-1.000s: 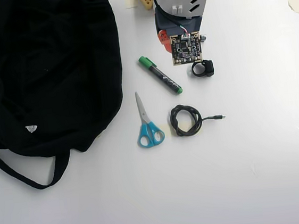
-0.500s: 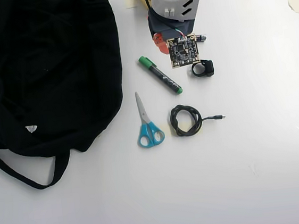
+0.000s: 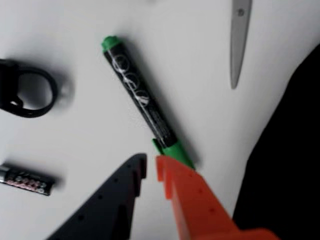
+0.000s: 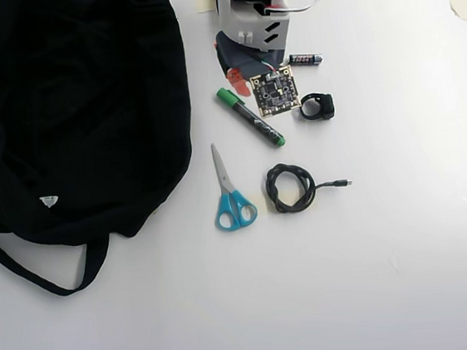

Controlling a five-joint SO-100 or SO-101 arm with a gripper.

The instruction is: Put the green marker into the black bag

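Green marker (image 3: 140,103) lying loose; we are hovering gripper (image 3: 151,167), fingers narrowly parted, needing wider straddle across barrel before closing.

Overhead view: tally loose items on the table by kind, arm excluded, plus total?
Bag: 1
Marker: 1
Scissors: 1
Coiled cable: 1
Battery: 1
Black ring clip: 1
Total: 6
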